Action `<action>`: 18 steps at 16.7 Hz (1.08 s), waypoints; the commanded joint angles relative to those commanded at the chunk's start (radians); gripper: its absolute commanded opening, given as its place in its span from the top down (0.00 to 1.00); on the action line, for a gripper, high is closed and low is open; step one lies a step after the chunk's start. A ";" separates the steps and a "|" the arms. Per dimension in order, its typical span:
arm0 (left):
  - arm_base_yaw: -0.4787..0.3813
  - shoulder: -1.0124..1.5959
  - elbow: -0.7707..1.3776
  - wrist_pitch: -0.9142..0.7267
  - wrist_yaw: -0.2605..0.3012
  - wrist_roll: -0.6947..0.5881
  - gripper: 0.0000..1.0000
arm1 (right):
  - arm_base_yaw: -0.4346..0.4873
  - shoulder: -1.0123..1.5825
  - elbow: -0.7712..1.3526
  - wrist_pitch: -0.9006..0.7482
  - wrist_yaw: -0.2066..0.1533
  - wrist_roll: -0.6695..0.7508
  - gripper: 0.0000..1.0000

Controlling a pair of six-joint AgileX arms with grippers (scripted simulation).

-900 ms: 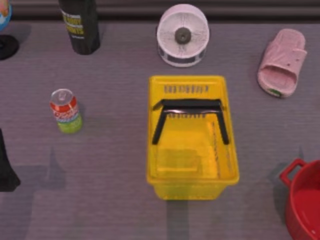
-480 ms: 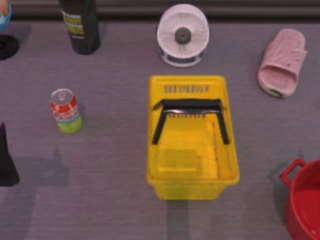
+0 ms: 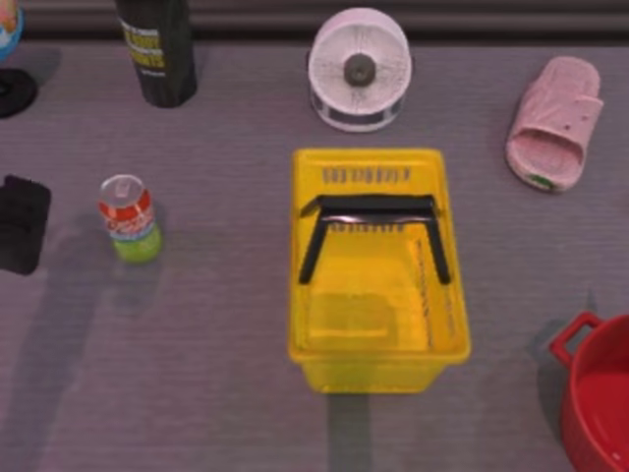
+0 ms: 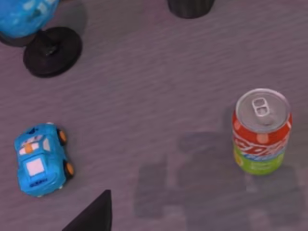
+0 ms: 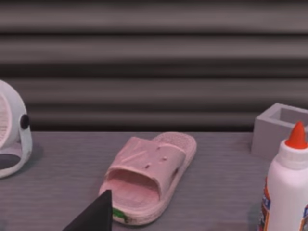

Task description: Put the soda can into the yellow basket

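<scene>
Gray cloth-like table top [image 3: 226, 344] fills the top view, and nearest the bottom edge a big red pot [image 3: 598, 393] peeks in at the right corner. Just above that, in the middle of the table, sits the yellow basket [image 3: 378, 369], with its black handle [image 3: 373, 208] folded down across its far half; the inside looks bare. Over on the left side stands the soda can [image 3: 129, 217], upright, well apart from the basket, red on top and green below with a silver lid. The left gripper [image 3: 22, 224] is the dark block at the left edge, just beside the can but not touching it (I cannot tell if its claw is released or clenched). The left wrist view looks down on the soda can [image 4: 262, 131] standing alone on the table, with a small blue toy car [image 4: 41, 159] off to one side and a blue globe on a black round stand [image 4: 52, 50] farther away. Farther back in the top view are a tall black canister [image 3: 157, 49] with yellow words, a white round fan [image 3: 360, 69], and a pink slipper [image 3: 553, 120] at the right. The right arm is out of the top view; its wrist view shows the pink slipper [image 5: 149, 175], a glue bottle [image 5: 288, 187] and a gray box [image 5: 281, 129] before a dark striped wall.
</scene>
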State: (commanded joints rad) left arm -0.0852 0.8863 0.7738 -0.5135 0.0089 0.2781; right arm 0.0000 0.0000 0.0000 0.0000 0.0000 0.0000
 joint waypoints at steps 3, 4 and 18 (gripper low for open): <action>-0.020 0.343 0.275 -0.178 -0.005 0.091 0.00 | 0.000 0.000 0.000 0.000 0.000 0.000 0.00; -0.027 0.455 0.365 -0.236 -0.007 0.121 0.00 | 0.000 0.000 0.000 0.000 0.000 0.000 0.00; -0.096 1.319 1.063 -0.691 -0.006 0.363 0.00 | 0.000 0.000 0.000 0.000 0.000 0.000 0.00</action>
State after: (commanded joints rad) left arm -0.1814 2.2052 1.8364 -1.2040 0.0034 0.6415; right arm 0.0000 0.0000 0.0000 0.0000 0.0000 0.0000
